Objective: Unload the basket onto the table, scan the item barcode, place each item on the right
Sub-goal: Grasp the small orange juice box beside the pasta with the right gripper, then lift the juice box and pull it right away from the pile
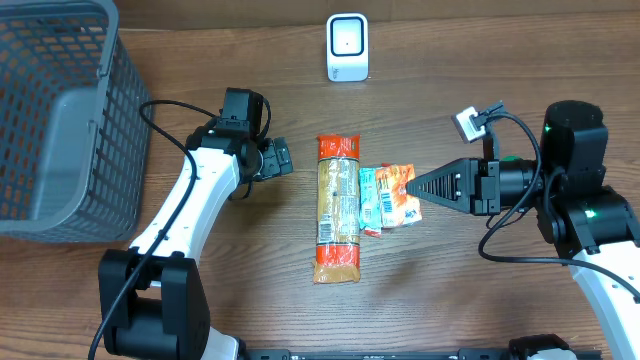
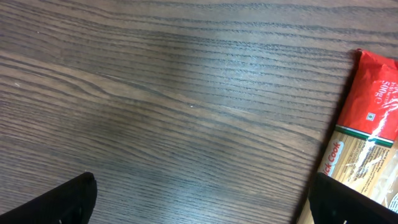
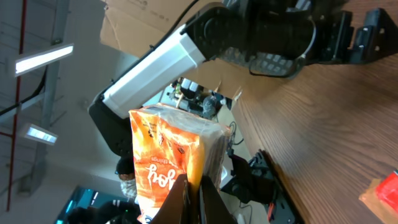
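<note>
While the right hand [image 3: 188, 186] pinches an orange packet [image 3: 163, 155], pasta [image 2: 365, 140] reads "Cook".

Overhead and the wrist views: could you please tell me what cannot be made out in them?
- Barcode on the orange snack packet: too small overhead; the right wrist view shows only a face without one.
- Long packet: cut off by the left wrist view's right edge.
- Left gripper: in its wrist view, only dark tips of its jaws at the bottom corners.
- Basket: cut by overhead's left edge.
</note>
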Action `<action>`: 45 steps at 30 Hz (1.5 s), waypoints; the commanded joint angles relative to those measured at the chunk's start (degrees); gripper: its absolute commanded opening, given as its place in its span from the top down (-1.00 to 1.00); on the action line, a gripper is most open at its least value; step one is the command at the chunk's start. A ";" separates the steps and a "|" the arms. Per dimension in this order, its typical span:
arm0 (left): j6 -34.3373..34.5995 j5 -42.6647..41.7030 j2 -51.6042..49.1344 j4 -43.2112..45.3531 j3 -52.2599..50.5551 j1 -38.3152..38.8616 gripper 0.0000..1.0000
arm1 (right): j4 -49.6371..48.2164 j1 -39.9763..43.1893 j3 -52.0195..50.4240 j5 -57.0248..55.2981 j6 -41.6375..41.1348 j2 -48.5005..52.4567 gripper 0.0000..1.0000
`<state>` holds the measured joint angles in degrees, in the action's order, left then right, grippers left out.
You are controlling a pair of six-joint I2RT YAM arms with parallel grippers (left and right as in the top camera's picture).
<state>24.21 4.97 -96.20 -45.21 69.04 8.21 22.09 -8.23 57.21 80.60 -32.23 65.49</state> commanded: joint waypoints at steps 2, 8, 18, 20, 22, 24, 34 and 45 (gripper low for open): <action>0.22 -0.11 0.70 0.07 0.52 0.07 -0.99 | -5.60 0.22 -0.15 1.36 -9.94 -0.90 0.93; 0.22 -0.11 0.70 0.04 0.52 0.07 -1.00 | -8.13 0.22 -0.15 1.57 -11.72 -0.87 0.93; 0.22 -0.11 0.70 0.04 0.52 0.07 -1.00 | -8.11 0.22 -0.15 1.57 -11.67 -0.87 0.93; 0.22 -0.11 0.70 0.04 0.52 0.07 -1.00 | -8.11 0.22 -0.15 1.57 -11.43 -0.87 0.93; 0.22 -0.11 0.70 0.04 0.52 0.07 -0.99 | -8.09 0.22 -0.15 1.55 -11.21 -0.87 0.93; 0.22 -0.11 0.70 0.04 0.52 0.07 -1.00 | -8.09 0.22 -0.17 1.51 -10.64 -0.87 0.93; 0.22 -0.11 0.70 0.04 0.52 0.07 -1.00 | 9.90 0.22 -0.26 -12.04 10.01 -0.83 0.93; 0.22 -0.11 0.70 0.04 0.52 0.07 -1.00 | 30.53 0.20 -1.27 -57.27 17.75 -0.09 0.93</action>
<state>24.21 4.97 -96.20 -45.23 69.04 8.21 52.25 -8.23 56.75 37.82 -18.92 65.47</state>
